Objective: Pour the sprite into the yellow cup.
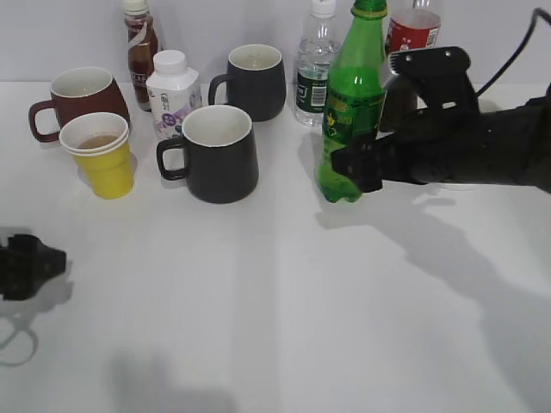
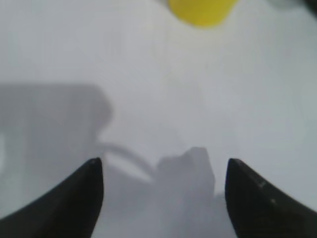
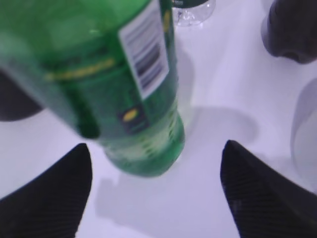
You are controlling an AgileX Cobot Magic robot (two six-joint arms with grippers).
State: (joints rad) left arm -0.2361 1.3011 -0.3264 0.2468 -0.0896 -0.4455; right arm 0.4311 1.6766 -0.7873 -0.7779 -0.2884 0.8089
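On the white desk (image 1: 284, 301), my right tool (image 1: 355, 168) sits at the lower body of the sprite bottle (image 1: 351, 107), its fingers spread wide; in the right wrist view the two dark fingertips (image 3: 54, 198) stand apart on either side of the green bottle (image 3: 109, 84), and neither one is touching it. The bottle stands on the desk with its green cap on, leaning slightly in the wrist camera's view, barcode label facing the lens.

The yellow cup (image 1: 102, 155) stands well to the left of the sprite, at the far left of the group, holding a little brownish liquid. A dark red mug (image 1: 79, 99) is just behind the cup. Between cup and sprite sit a black mug (image 1: 215, 155), a small white milk bottle (image 1: 172, 93) and, behind them, a second black mug (image 1: 255, 82) and a brown drink bottle (image 1: 140, 47). Just left of the sprite stands a clear water bottle (image 1: 316, 64); a cola bottle with a red label (image 1: 413, 30) stands behind my right arm.

My left tool (image 1: 30, 265) rests low, well in front of the yellow cup and far left of the sprite. It is released and empty: its wrist camera shows both fingertips (image 2: 79, 198) wide apart over bare desk, with the cup's base (image 2: 200, 11) at the top edge.
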